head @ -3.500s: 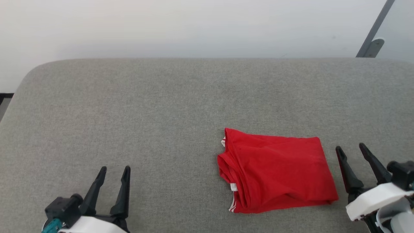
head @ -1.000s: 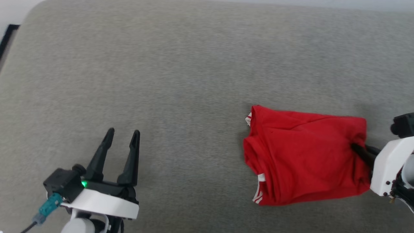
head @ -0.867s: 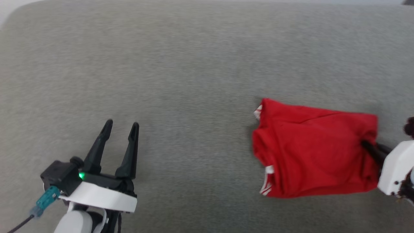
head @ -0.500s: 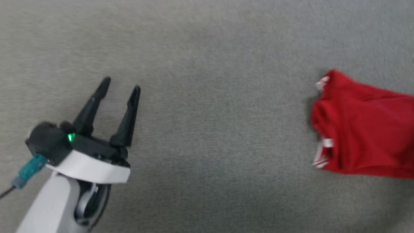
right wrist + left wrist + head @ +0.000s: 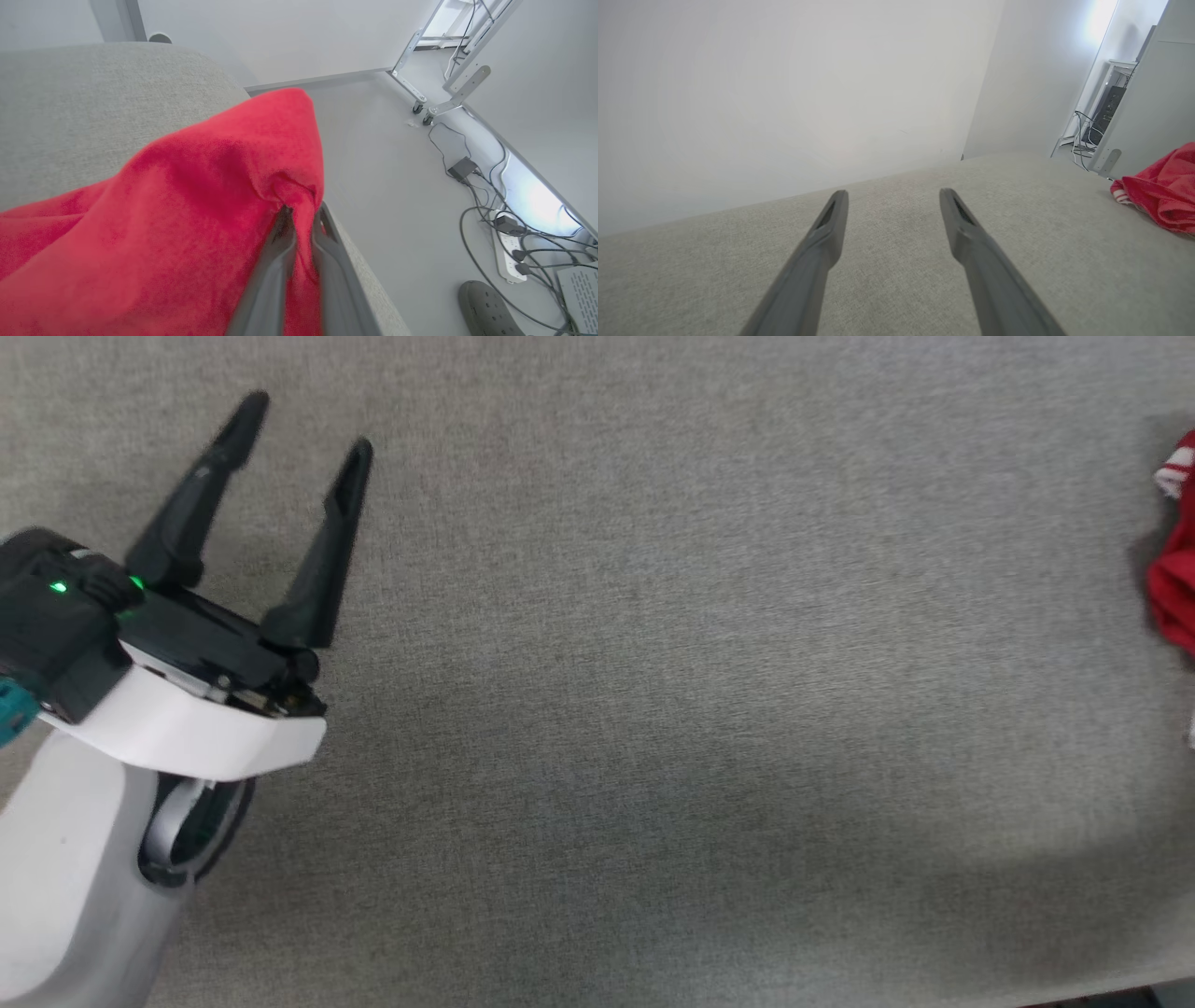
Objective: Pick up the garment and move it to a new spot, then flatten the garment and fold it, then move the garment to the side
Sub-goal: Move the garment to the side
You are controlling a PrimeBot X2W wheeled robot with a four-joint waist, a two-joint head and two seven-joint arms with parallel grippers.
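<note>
I see head view shifted since earlier: garment [image 5: 1174, 588] now at 3 o'clock edge. Right pincer [image 5: 302, 214] clamped on it; left pincer [image 5: 306, 425] apart.

Ahead of the left claw [image 5: 306, 425] and across to its right, the grey cushion [image 5: 653, 709] lies open. The garment [image 5: 1174, 569] is heaped well off to the claw's right, and a white wall [image 5: 784, 93] closes the far side beyond its fingertips.

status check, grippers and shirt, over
Left gripper open, empty, above the grey cushion. Right gripper shut on the garment. No obstruction seen.
</note>
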